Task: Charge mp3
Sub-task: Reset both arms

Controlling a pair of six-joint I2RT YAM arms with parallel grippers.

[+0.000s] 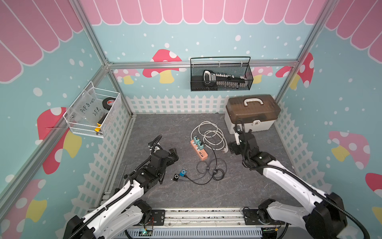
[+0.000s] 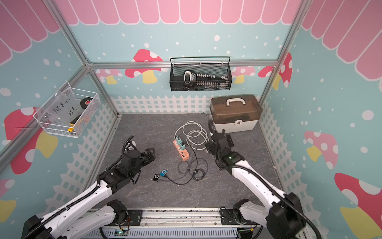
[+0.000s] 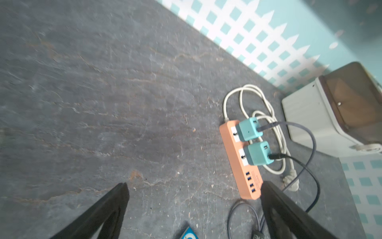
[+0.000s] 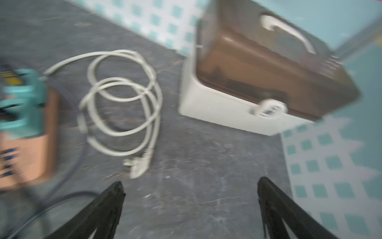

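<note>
- Cable snag: the black cables (image 1: pixel 208 167) lie in loose, overlapping loops between the power strip (image 1: pixel 198 150) and the players. A finger passing low through them could hook a loop and drag a player or unseat a connector.
- Target confusion: the blue mp3 player (image 1: pixel 183 172) and the black mp3 player (image 1: pixel 176 177) lie just beside each other on the mat (image 1: pixel 165 128), in front of the strip. A wide grasp could take both or push one aside.
- Seating: a cable runs up to each player. At this size it cannot be told whether either connector is fully inserted.
- Power supply: the white plug (image 1: pixel 225 150) on the strip's coiled white cord (image 1: pixel 208 132) lies loose on the mat, in no socket. Judged from this, nothing would charge until it is connected.
- Left gripper (image 3: pixel 195 184): jaws spread wide, holding nothing, poised near the players.
- Right gripper (image 4: pixel 191 181): jaws spread wide, holding nothing, close to the white plug. The right wrist view is blurred.
- Materials: the players are small, flat, glossy tiles that offer little edge to pinch.
- Strip: a rigid orange plastic bar carrying two blocky teal adapters (image 3: pixel 253 142).
- Cables: thin and limp. The white cord is thicker and holds its coil.
- Mat: dark, matte, stone-patterned.
</note>
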